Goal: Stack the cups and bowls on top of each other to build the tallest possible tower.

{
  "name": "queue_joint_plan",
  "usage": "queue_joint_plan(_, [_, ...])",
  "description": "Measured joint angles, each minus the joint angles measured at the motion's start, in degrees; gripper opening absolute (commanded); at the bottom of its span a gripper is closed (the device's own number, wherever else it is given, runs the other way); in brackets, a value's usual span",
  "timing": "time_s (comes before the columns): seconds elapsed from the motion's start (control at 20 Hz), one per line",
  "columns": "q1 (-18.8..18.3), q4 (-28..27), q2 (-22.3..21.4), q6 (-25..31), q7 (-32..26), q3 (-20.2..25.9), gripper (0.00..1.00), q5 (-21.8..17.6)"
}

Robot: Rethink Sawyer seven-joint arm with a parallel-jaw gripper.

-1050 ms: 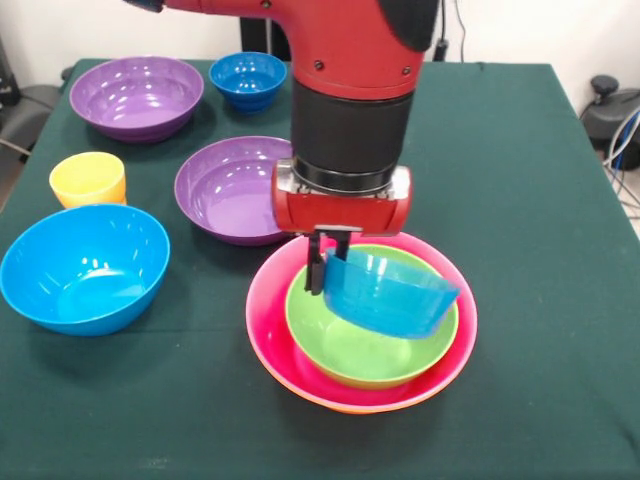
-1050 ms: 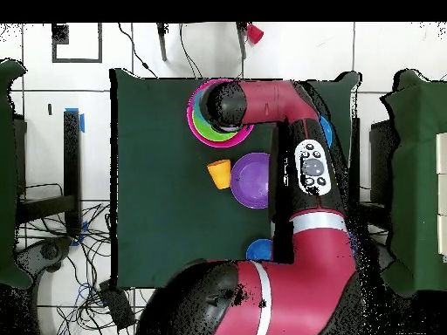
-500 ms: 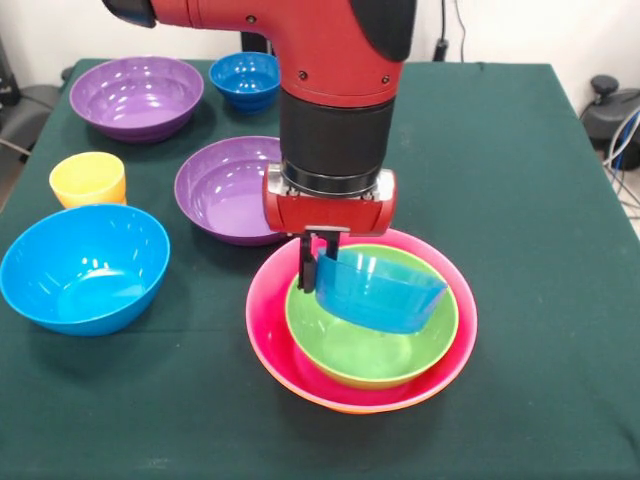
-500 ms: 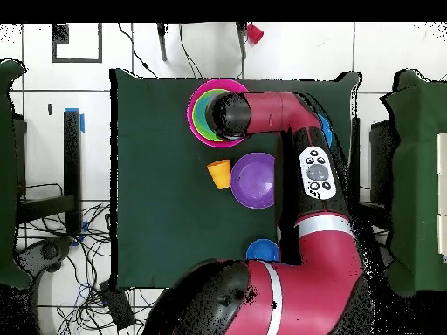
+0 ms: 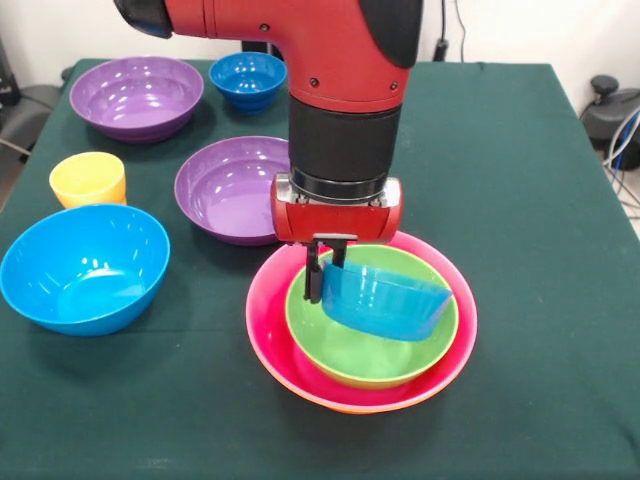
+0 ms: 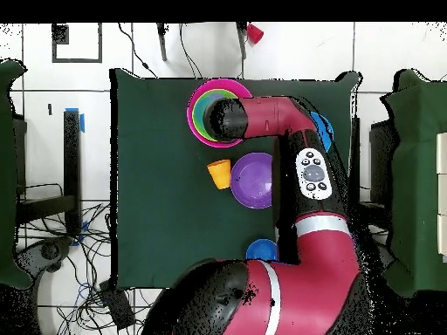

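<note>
Teal bowl [image 5: 385, 300] hanging tilted over the green bowl [image 5: 365, 355], pinched by its left-side rim in the gripper [image 5: 327, 285], fingers clamped either side of the wall. Lower edge dipping inside the green bowl; touching or just clear, cannot tell. Held by the rim, presumably so the bowl can drop in mouth-up and nest. Green bowl seated inside the large pink bowl [image 5: 275, 340], a sliver of orange showing beneath at the front edge: the tower [image 6: 202, 118] with three layers down and a fourth on the way. Judged step: lowering and levelling before release, since a tilted drop could leave it cocked against the green wall.

Off to the side, waiting: two purple bowls [image 5: 228, 190] [image 5: 135, 95], the light blue bowl [image 5: 82, 265], the small dark blue bowl [image 5: 247, 78], the yellow cup [image 5: 88, 178]. In the overhead view, an orange cup [image 6: 218, 174] just beside one purple bowl.
</note>
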Motion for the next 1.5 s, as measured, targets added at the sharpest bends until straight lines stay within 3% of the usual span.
queue_joint_plan(0.1, [0.1, 0.0, 0.0, -0.3, 0.0, 0.0, 0.0, -0.3])
queue_joint_plan(0.15, [0.4, 0.0, 0.0, -0.4, 0.0, 0.0, 1.0, -0.5])
queue_joint_plan(1.05, [0.4, 0.0, -0.6, -0.4, 0.0, 0.0, 1.0, -0.5])
queue_joint_plan(1.5, [0.3, 2.3, -6.1, 1.8, 0.0, 0.0, 1.0, 0.9])
